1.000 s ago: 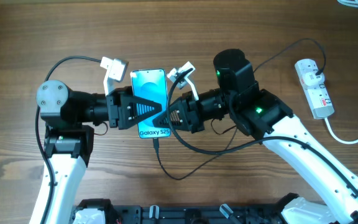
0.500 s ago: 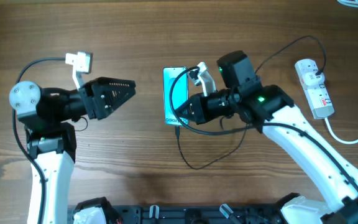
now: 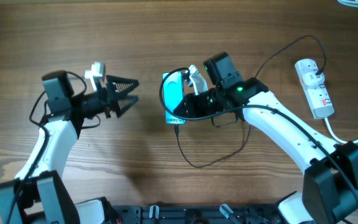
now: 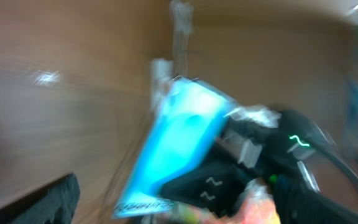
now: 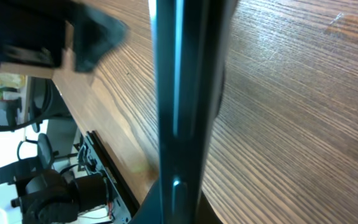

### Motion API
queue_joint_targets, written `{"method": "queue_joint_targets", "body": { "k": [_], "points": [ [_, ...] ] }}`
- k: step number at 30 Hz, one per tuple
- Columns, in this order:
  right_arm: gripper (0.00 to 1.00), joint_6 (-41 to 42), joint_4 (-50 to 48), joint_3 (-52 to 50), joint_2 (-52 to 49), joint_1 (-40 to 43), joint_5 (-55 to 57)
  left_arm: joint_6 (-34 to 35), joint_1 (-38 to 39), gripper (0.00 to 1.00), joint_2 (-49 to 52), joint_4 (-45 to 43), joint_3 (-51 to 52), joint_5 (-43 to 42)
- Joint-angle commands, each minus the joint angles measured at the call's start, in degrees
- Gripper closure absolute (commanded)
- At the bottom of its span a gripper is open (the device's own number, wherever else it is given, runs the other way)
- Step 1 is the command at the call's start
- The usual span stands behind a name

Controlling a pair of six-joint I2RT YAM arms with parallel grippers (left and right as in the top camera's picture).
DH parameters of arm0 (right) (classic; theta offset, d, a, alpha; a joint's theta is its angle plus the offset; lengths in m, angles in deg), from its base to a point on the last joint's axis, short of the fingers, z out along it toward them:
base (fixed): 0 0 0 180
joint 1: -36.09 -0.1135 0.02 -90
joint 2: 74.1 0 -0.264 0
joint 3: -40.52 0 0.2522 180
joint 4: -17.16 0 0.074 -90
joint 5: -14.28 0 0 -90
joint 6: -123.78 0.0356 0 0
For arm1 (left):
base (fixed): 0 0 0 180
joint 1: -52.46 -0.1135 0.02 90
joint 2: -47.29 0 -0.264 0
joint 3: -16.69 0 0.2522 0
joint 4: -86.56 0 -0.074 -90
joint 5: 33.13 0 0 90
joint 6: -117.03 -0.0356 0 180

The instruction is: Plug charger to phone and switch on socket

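The right gripper (image 3: 182, 107) pinches the phone (image 3: 173, 93) tilted on edge, with the charger (image 3: 191, 160) trailing from the phone's lower end. The left gripper (image 3: 135, 91) is spread, well apart.

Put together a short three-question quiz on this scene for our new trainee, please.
1. True or false: no claw is touching the phone.
2. Multiple choice: where is the black plug of the charger? A) plugged into the socket; B) lying loose beside the phone; C) out of the overhead view.
3. Short answer: are the jaws of the left claw open or shut?

Key:
1. False: the right claw grips the phone.
2. A.
3. Open, with nothing between them.
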Motion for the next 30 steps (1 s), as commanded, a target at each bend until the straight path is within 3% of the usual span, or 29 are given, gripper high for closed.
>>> {"method": "queue_joint_targets", "body": {
  "k": [1,3,6,18,30],
  "points": [
    [0.96,-2.62,-0.90,0.57,-0.28,-0.07,-0.76,-8.83,0.11,0.00,0.55,9.86,0.13,24.92],
    [0.96,-2.62,-1.27,0.57,-0.35,-0.07,-0.76,-8.81,0.46,0.00,0.55,12.48,0.15,31.23],
    [0.96,-2.47,-2.23,0.57,-0.35,-0.07,-0.79,-8.79,0.57,0.00,0.55,13.00,0.13,33.88],
    [0.96,-2.60,-2.16,0.57,-0.81,-0.07,-0.17,-8.81,0.55,0.00,0.55,13.00,0.13,35.32],
    [0.96,-4.09,-4.83,0.57,-10.01,-0.07,0.09,-8.81,0.55,0.00,0.55,13.00,0.13,35.32]
  ]
}}
